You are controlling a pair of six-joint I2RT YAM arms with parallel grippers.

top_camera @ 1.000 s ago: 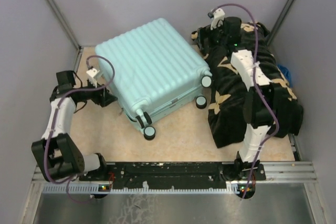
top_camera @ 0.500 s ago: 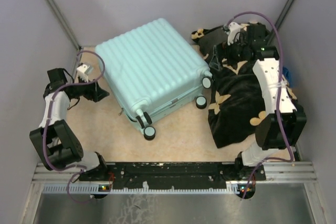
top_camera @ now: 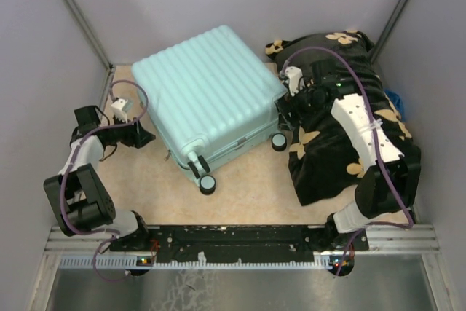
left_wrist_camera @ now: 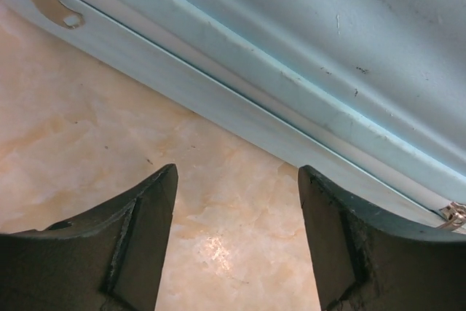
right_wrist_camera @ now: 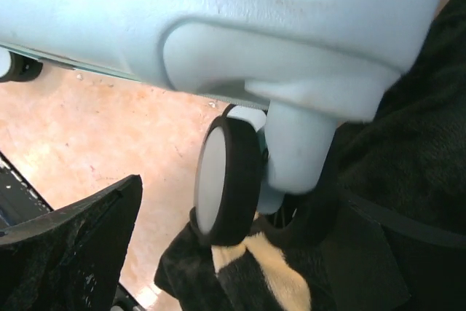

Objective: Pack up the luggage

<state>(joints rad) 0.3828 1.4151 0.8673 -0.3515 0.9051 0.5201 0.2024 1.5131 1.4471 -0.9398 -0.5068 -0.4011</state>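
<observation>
The luggage (top_camera: 207, 85), a pale mint-blue ribbed suitcase, lies shut and flat on the beige table. My left gripper (top_camera: 145, 136) is open and empty, low by the suitcase's left side. In the left wrist view (left_wrist_camera: 237, 172) bare table shows between its jaws and the suitcase's seam (left_wrist_camera: 240, 89) runs just ahead. My right gripper (top_camera: 282, 116) is open at the suitcase's right corner. In the right wrist view (right_wrist_camera: 240, 202) a black wheel (right_wrist_camera: 226, 180) sits between its jaws, apart from the left finger (right_wrist_camera: 80, 245), with a fold of black blanket (right_wrist_camera: 255, 274) under it.
The black blanket with tan flowers (top_camera: 342, 151) lies heaped on the right, against the suitcase corner. Three more suitcase wheels (top_camera: 207, 183) point toward the near edge. A blue item (top_camera: 394, 98) shows behind the blanket. Grey walls close in on three sides.
My right gripper has come from the far back of the blanket, forward, to the suitcase's corner wheel. My left gripper swung out left, then back to the suitcase's side.
</observation>
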